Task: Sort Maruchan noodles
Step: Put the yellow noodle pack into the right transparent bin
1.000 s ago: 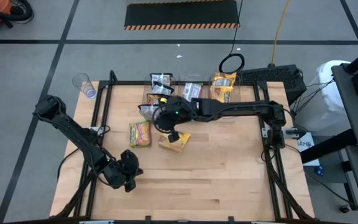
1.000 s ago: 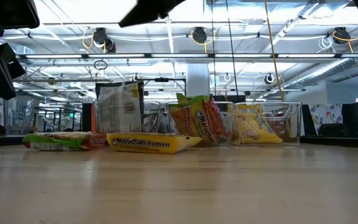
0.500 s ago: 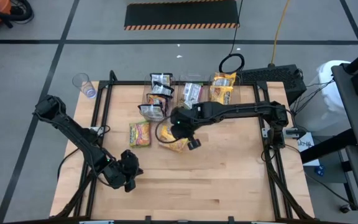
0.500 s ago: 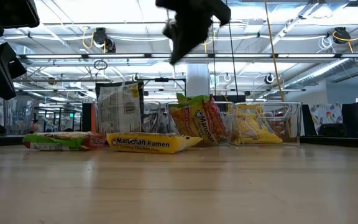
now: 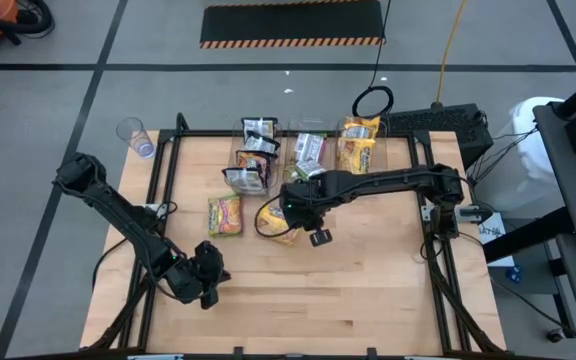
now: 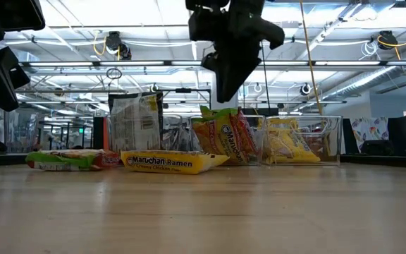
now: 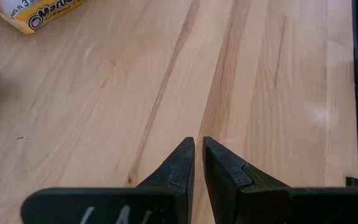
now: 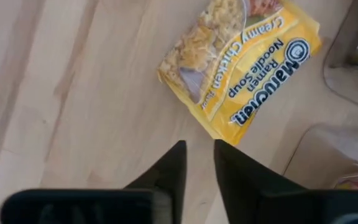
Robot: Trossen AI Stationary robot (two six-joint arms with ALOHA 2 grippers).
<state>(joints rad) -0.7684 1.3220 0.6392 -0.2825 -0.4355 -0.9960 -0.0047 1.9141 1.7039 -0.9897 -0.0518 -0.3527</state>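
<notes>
- Hovering just beside the yellow packet [image 5: 280, 224], at its 4 o'clock: right claw [image 5: 318, 237], slightly parted, gripping nothing.
- Lying long axis 10-to-4.
- Parked far off at 7 o'clock: left claw [image 5: 208, 296], nearly pressed together.

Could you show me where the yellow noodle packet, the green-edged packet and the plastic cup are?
Yellow packet [image 8: 241, 68]: right wrist view, middle of its printed face.
Green-edged packet [image 5: 225, 214]: high view, centre of the packet, flat on the table.
Plastic cup [image 5: 133, 134]: high view, its rim, on the floor beyond the table's corner.
</notes>
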